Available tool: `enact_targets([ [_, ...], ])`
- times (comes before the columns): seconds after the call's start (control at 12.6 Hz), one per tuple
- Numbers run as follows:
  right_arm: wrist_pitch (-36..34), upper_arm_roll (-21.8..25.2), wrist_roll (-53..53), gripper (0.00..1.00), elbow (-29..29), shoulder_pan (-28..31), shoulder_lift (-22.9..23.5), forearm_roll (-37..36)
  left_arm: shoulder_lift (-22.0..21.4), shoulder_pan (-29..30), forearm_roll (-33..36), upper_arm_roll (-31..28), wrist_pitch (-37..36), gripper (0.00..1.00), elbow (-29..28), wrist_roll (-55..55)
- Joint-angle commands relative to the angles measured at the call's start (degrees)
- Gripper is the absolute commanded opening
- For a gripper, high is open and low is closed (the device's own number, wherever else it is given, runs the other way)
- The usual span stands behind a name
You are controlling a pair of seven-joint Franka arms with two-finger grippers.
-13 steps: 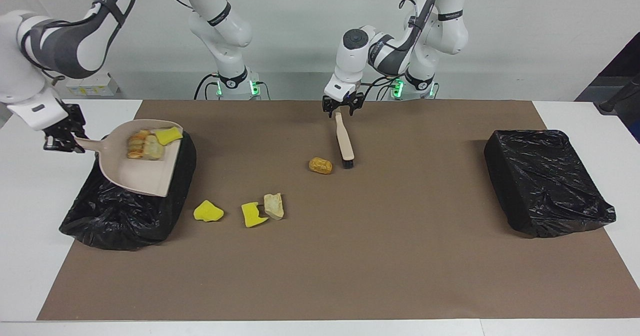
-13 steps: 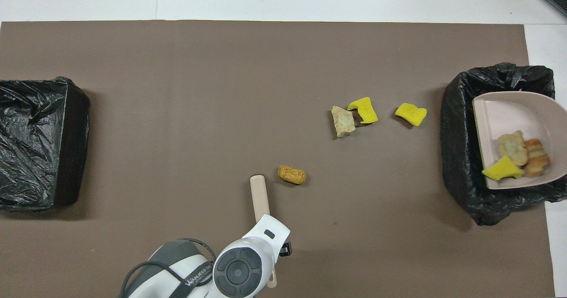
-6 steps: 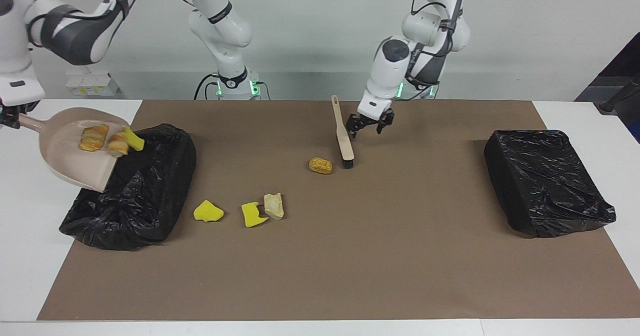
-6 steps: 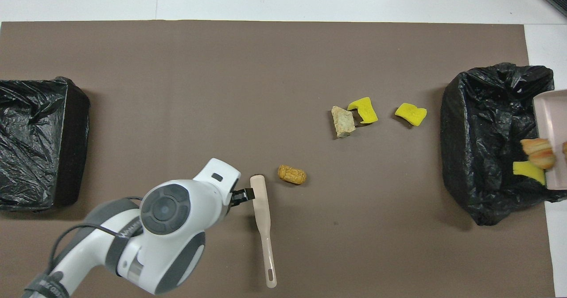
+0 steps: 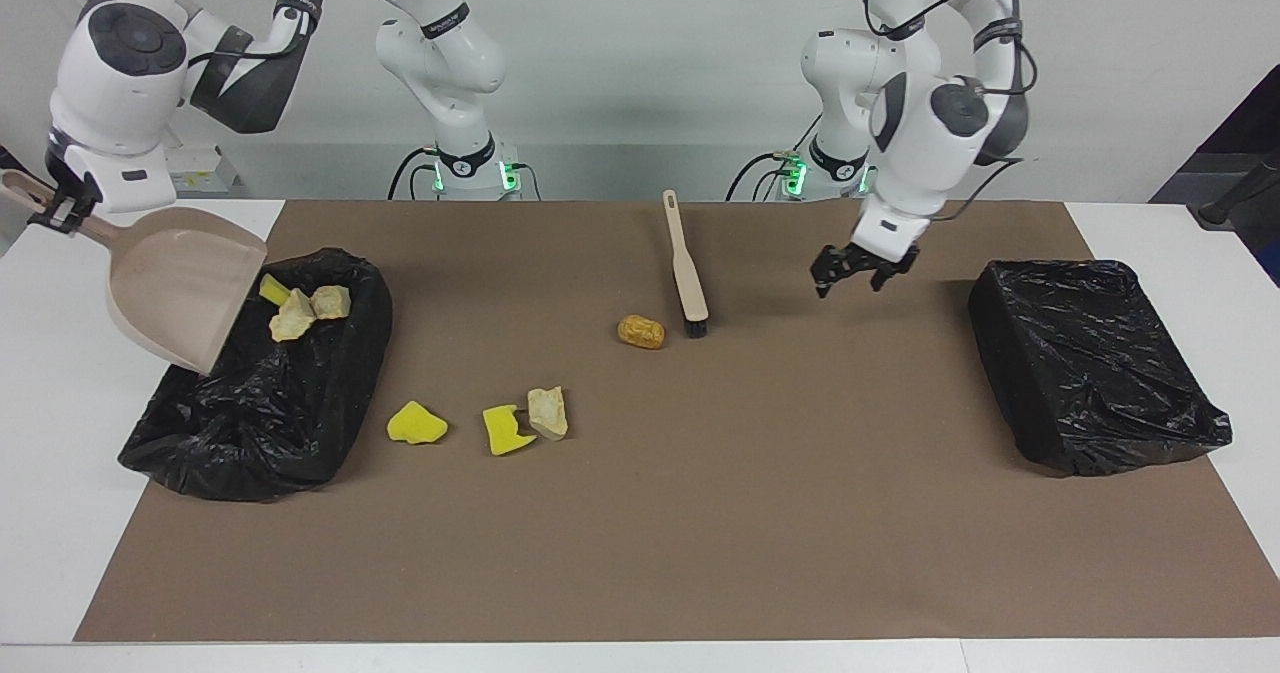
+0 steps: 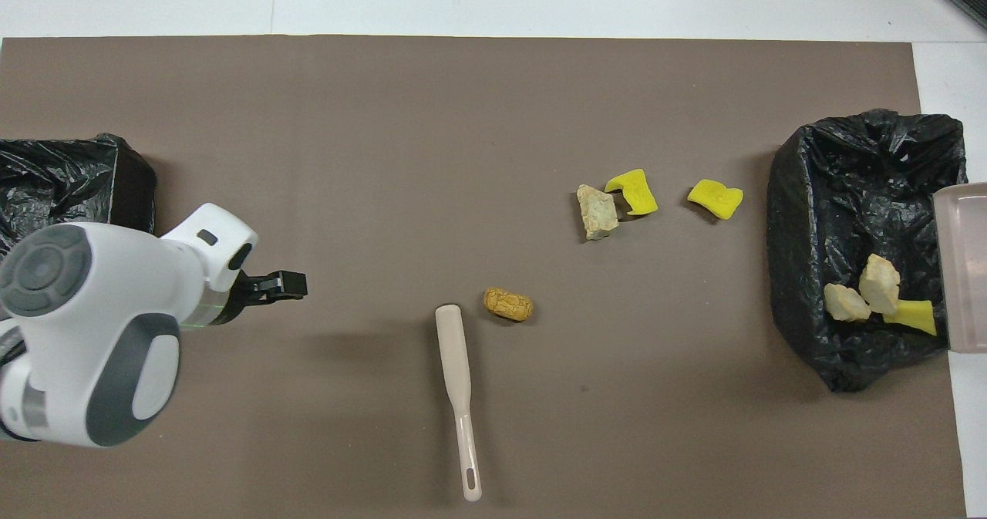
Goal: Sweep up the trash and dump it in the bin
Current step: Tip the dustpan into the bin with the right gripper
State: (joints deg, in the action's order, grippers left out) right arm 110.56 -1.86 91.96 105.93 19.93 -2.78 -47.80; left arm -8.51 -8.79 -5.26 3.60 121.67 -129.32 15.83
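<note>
My right gripper (image 5: 58, 209) is shut on the handle of the beige dustpan (image 5: 178, 291), which hangs tilted and empty over the black-bagged bin (image 5: 250, 413) at the right arm's end. Three trash pieces lie in that bin (image 6: 840, 172): a yellow scrap (image 5: 271, 288) and two tan chunks (image 5: 290, 326). On the mat lie a brown roll (image 5: 641, 331), a tan chunk (image 5: 548, 412) and two yellow scraps (image 5: 506, 431) (image 5: 416, 423). The brush (image 5: 686, 271) lies on the mat beside the roll. My left gripper (image 5: 855, 275) is open and empty, raised over the mat.
A second black-bagged bin (image 5: 1090, 363) stands at the left arm's end of the brown mat (image 5: 700, 533). In the overhead view the left arm's wrist (image 6: 92, 326) covers part of that bin (image 6: 62, 180) and the mat.
The right arm tipped the dustpan and three pieces slid into the bin. The left gripper let go of the brush and swung away toward the left arm's end.
</note>
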Motion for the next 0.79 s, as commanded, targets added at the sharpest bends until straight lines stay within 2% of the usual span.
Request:
enact_targets([
  [0.0, 0.4, -0.4, 1.8, 0.0, -1.8, 0.6, -1.3, -1.3, -0.4, 5.3, 3.0, 0.8, -2.3, 1.0, 2.7, -6.1],
  [0.16, 0.4, -0.8, 0.9, 0.0, -2.1, 0.5, -1.3, 0.8, 0.3, 8.9, 3.1, 0.8, -6.1, 1.0, 7.2, -10.6],
  [0.32, 0.4, -1.0, 0.9, 0.0, -1.4, 0.3, -1.5, 11.5, 0.5, 9.8, 4.2, 0.8, -10.6, 1.0, 11.4, -12.2],
  [0.56, 0.3, -1.1, -0.8, 0.0, -0.6, -3.2, -1.4, 20.4, 0.9, 9.8, 6.9, 0.8, -17.8, 1.0, 19.0, -12.7],
  [0.71, 0.3, -1.1, -7.2, 0.0, 0.8, -6.6, -0.1, 27.1, 2.0, 9.8, 7.3, 0.8, -21.6, 1.0, 25.0, -13.5],
])
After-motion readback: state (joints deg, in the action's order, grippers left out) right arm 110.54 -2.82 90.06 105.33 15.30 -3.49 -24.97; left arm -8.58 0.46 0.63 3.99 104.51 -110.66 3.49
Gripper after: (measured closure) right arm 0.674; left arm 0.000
